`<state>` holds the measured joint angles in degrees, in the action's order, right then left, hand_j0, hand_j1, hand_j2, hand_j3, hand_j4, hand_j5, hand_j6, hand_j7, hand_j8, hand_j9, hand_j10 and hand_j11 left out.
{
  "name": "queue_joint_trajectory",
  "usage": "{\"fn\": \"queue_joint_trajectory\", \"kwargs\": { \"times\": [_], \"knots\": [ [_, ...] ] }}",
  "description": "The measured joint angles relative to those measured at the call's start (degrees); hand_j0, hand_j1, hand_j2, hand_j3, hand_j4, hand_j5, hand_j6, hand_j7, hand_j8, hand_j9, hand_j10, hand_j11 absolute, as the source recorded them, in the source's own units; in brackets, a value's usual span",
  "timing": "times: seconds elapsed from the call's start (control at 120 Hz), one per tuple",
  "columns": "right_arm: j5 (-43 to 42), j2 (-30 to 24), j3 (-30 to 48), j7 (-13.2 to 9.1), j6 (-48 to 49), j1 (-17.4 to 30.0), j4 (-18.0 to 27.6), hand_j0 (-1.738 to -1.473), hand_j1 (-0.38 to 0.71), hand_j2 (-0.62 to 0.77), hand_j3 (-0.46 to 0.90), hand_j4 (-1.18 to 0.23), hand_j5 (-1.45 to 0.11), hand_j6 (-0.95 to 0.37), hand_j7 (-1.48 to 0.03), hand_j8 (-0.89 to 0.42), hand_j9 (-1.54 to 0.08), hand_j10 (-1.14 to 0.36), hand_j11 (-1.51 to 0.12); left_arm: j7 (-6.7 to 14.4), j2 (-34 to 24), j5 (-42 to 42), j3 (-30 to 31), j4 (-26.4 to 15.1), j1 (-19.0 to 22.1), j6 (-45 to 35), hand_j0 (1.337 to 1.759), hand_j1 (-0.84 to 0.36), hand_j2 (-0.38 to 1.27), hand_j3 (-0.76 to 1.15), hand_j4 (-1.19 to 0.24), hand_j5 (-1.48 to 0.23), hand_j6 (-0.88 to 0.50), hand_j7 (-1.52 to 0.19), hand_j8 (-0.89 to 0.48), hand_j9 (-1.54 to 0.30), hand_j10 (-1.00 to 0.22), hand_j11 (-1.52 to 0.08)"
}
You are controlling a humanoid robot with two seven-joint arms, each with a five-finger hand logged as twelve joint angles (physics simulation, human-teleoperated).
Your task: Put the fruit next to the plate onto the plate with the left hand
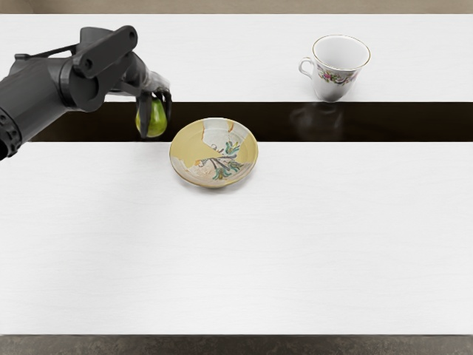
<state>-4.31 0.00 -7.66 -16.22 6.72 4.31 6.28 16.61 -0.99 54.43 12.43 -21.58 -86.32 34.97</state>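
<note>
The left hand (151, 95) comes in from the left side and its dark fingers (167, 103) are curled around the green fruit (155, 121), holding it from above. The fruit is just to the left of the plate (185, 146), close to its rim but not on it, and I cannot tell if it touches the table (295, 237). The plate is yellow with a painted plant. A white cup (336, 70) with flowers stands far to the right, behind a dark strip (369, 122).
</note>
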Motion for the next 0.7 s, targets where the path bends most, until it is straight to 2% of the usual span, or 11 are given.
{"fn": "queue_joint_trajectory", "kwargs": {
  "times": [0.592,0.7],
  "knots": [
    [0.0,0.0,0.0,0.0,0.0,0.0,0.0,-1.658,-0.35,0.0,0.0,0.0,0.0,0.0,0.0,0.0,0.0,0.0,0.0,0.0,1.0,-8.5,-0.1,-0.1,-2.6,0.1,1.658,-0.26,0.31,0.0,-0.55,-0.74,-0.4,-0.73,-0.4,-0.73,-0.55,-0.73],
    [0.0,0.0,0.0,0.0,0.0,0.0,0.0,-1.658,-0.35,0.0,0.0,0.0,0.0,0.0,0.0,0.0,0.0,0.0,0.0,0.1,1.0,-10.3,-0.1,-1.3,-3.1,0.1,1.658,-0.26,0.3,0.0,-0.55,-0.74,-0.4,-0.73,-0.4,-0.73,-0.55,-0.73]
  ]
}}
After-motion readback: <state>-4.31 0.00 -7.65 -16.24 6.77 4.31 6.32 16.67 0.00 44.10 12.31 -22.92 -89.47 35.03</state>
